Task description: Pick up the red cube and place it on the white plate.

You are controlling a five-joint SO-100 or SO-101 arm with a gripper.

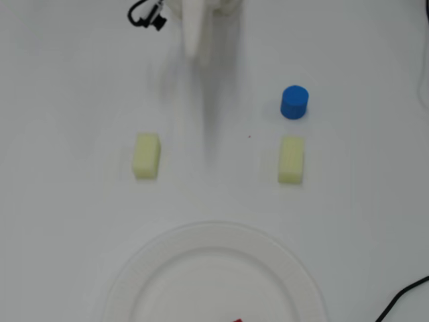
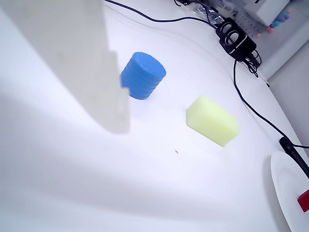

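Jaws' state impossible to tell: only one white finger (image 2: 72,58) seen up close in the wrist view, nothing between. Red cube (image 2: 304,200) resting on the white plate (image 1: 201,268), near the bench's lower edge overhead. Blue cylinder (image 1: 294,102) just above one pale yellow block (image 1: 291,159).

Bright white table (image 1: 67,221), black cables (image 2: 251,104) trailing along its far edge.
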